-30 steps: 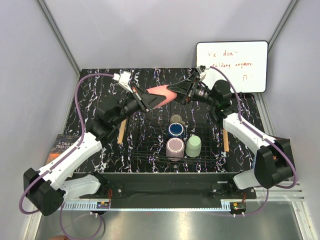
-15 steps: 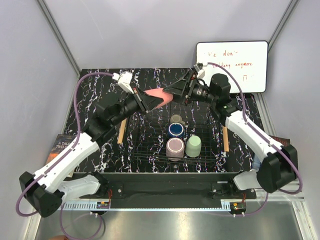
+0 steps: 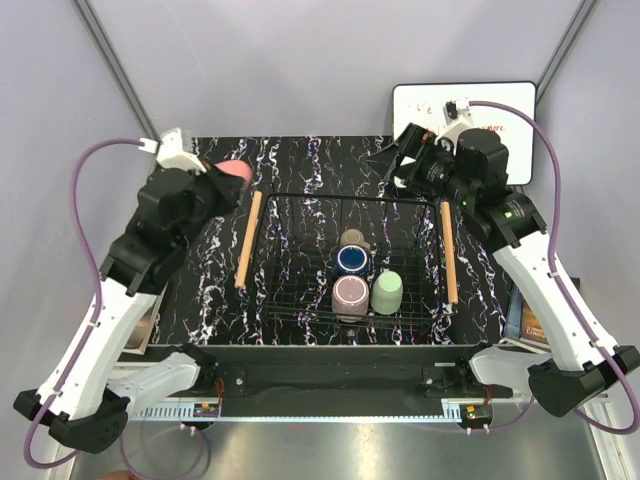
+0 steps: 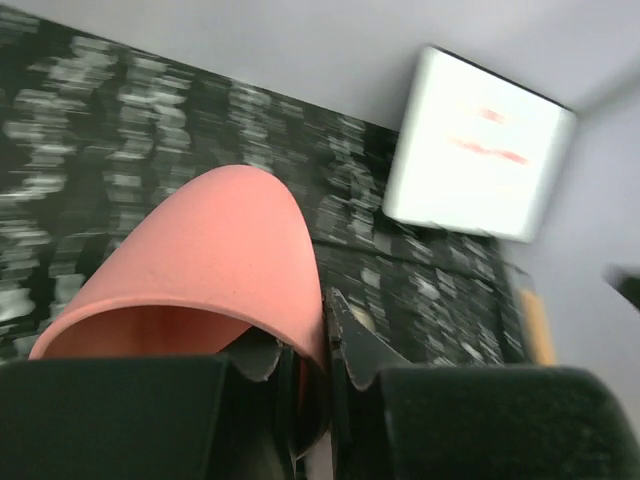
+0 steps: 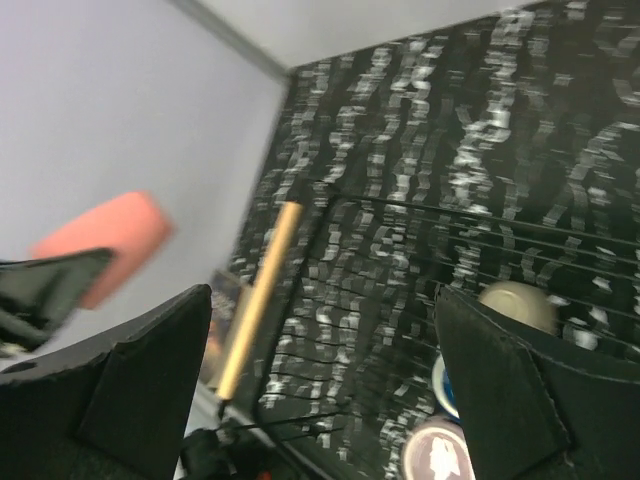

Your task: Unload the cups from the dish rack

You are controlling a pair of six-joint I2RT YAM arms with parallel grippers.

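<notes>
No text can be read. The whiteboard [image 3: 415,100], beyond the rack's [image 3: 300,250] far right corner, bears red handwriting, partly hidden and too faint or blurred to make out.

Dish rack [image 3: 246,240] on marbled table [image 3: 310,165]

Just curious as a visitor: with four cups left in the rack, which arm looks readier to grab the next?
Probably right. The right claw is open and empty near the far right corner of the dish rack; the left claw is shut on the pink cup, left of the rack.
</notes>
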